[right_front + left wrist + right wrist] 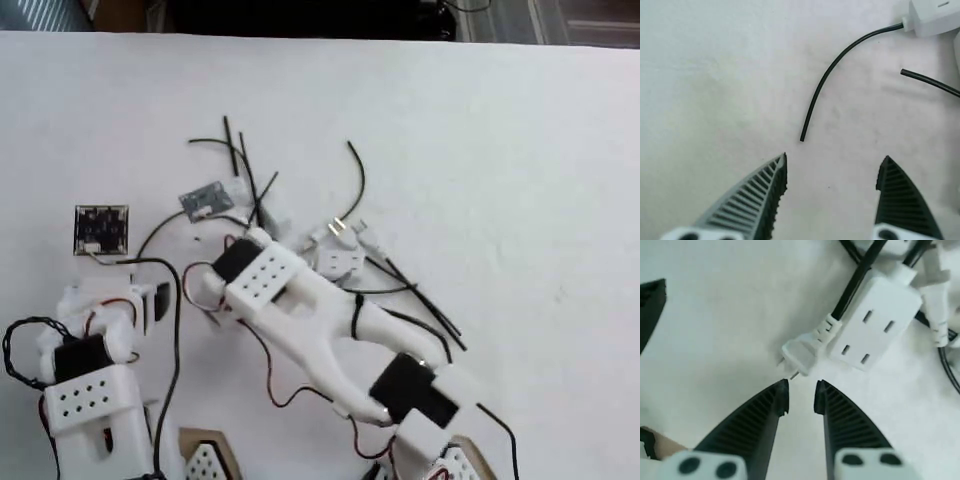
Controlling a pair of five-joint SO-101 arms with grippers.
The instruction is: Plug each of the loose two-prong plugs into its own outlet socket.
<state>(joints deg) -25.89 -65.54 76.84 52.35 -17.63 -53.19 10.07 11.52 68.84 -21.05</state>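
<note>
A white two-prong plug (801,357) on a black cord lies on the table just past the tips of my right gripper (800,392). The gripper is open by a narrow gap and holds nothing. Right beside the plug sits a white outlet block (876,326) with two pairs of slots facing up. A second white plug (936,275) lies past the block. My left gripper (832,172) hangs wide open over bare table, near a loose black cord end (802,138). In the high view the right arm (300,300) stretches to mid-table and the left arm (88,392) stays near the front left.
Black cords (245,165) sprawl across mid-table around a white plug (338,250) and a grey-blue block (205,200). A dark square board (100,228) lies at the left. A white body with a black cord (935,15) and another cord end (903,73) lie ahead of the left gripper.
</note>
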